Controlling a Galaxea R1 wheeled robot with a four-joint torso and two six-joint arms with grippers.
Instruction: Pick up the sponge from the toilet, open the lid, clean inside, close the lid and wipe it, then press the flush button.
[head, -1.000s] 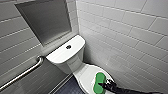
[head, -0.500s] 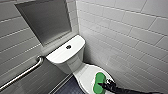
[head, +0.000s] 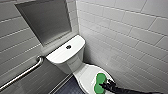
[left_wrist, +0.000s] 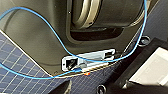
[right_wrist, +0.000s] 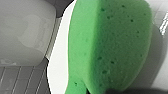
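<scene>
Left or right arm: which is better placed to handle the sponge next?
Right. The right gripper sits at the sponge on the closed lid, and the right wrist view has the sponge close up. The left arm looks tucked by the robot's body, near a blue cable.

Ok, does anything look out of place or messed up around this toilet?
Nothing looks spilled, cracked or askew. The only odd item is the green sponge on the closed lid, with the right gripper at its narrow middle.
</scene>
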